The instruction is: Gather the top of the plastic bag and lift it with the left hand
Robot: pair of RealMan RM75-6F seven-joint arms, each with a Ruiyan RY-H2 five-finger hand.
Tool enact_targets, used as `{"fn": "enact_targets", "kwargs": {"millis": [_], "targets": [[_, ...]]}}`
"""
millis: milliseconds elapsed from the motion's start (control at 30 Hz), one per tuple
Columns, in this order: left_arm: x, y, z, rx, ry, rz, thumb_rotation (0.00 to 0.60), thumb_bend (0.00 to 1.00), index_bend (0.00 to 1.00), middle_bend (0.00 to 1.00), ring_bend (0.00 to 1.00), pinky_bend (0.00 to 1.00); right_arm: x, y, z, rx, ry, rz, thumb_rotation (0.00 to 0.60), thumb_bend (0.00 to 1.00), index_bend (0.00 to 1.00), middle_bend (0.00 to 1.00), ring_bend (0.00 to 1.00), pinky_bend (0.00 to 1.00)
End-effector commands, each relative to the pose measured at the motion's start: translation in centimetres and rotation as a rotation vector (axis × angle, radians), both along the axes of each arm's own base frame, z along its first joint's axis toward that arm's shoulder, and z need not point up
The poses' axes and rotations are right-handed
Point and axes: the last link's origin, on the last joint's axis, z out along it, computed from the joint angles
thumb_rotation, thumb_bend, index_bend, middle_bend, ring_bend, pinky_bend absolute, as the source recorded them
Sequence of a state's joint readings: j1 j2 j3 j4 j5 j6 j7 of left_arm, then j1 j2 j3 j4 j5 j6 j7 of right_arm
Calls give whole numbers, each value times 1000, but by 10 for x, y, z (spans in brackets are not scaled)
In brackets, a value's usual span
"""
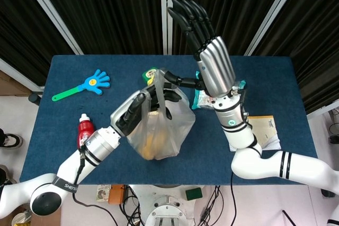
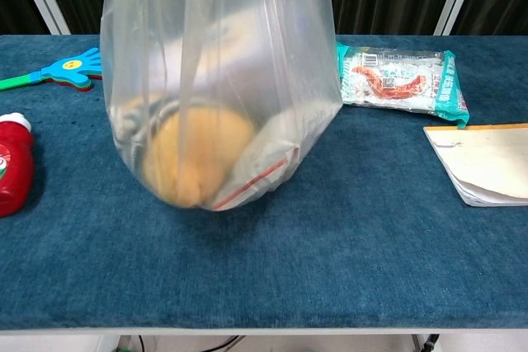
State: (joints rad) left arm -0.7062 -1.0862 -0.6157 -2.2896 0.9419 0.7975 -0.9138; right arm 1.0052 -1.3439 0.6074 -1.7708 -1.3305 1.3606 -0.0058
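A clear plastic bag hangs in the air above the blue table, its top gathered in my left hand, which grips it. In the chest view the bag fills the upper middle and its bottom is off the tabletop; inside lie an orange round thing and a small zip pouch with a red strip. My right hand stands raised to the right of the bag's top, fingers spread and straight, its thumb at the bag's top. Neither hand shows in the chest view.
A red bottle and a blue hand-shaped clapper lie at the left. A teal snack packet and a notepad lie at the right. A green-and-yellow item sits behind the bag.
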Motion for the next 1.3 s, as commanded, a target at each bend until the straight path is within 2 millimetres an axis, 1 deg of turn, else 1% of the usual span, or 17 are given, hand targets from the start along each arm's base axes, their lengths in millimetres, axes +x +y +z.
{"fn": "enact_targets", "kwargs": {"millis": [33,367,533,767,1000,1300], "targets": [[1,-1,1,3,2,-6,135,78,229,301,275,499,0,0,0,-5,0,1,600,173,0,0,0,0],[-4,3,4,55,16,12,137,78,228,297,284,514,-1,1,3,-7,-6,-3,600,174,0,0,0,0],[-6,6,5,94,27,25,135,78,217,276,284,518,-2,2,2,-7,3,-3,600,173,0,0,0,0],[-5,4,4,80,23,25,133,78,223,276,284,518,-2,1,1,-9,8,-4,600,173,0,0,0,0],[-2,-2,1,40,23,-7,135,78,244,302,284,518,-3,-3,0,-9,10,-15,600,173,0,0,0,0],[0,-4,0,11,22,-28,137,78,258,318,295,518,0,-2,1,-16,11,-5,600,173,0,0,0,0]]}}
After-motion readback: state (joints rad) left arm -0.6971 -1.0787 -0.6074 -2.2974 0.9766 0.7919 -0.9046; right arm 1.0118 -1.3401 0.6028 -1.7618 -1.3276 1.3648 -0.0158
